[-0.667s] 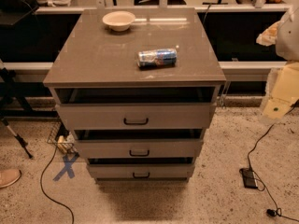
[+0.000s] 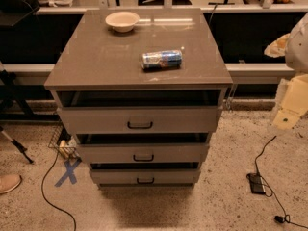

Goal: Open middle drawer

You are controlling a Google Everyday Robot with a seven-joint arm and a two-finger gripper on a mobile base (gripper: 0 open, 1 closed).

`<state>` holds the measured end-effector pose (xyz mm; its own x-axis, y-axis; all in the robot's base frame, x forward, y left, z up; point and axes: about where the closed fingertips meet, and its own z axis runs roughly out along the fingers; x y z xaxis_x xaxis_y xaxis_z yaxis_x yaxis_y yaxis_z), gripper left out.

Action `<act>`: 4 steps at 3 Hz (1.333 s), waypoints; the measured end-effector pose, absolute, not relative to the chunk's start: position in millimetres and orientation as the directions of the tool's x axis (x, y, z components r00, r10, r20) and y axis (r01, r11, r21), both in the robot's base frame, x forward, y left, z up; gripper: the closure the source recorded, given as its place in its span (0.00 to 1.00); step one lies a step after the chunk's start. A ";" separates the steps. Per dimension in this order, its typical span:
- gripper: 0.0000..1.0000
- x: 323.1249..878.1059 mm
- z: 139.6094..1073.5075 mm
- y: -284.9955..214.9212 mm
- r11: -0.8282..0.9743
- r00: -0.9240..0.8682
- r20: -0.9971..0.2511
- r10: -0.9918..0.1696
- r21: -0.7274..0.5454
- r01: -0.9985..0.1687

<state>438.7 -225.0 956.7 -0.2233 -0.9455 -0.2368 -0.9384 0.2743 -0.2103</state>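
Note:
The grey-taupe cabinet [image 2: 96, 61] stands in the middle of the view with three drawers. The middle drawer [image 2: 110, 154] has a medium-height front and a small black bar handle [image 2: 143, 158]. A dark gap shows above its front, and its inside is hidden. The taller top drawer [image 2: 96, 121] with a wider handle is above it, and the shortest drawer [image 2: 115, 177] is below. My gripper [image 2: 290, 110], a cream-coloured part at the right edge of the view, hangs well to the right of the cabinet, at about the height of the top drawer and apart from it.
A white bowl [image 2: 122, 20] and a blue-and-white can lying on its side [image 2: 161, 59] are on the cabinet top. A black cable and adapter [image 2: 256, 183] lie on the floor at the right. A blue X mark [image 2: 67, 172], a wire basket [image 2: 62, 143] and a cable are at the left.

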 end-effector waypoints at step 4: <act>0.00 438.2 835.2 -236.6 0.118 -0.055 -0.452 -0.890 -0.112 -0.987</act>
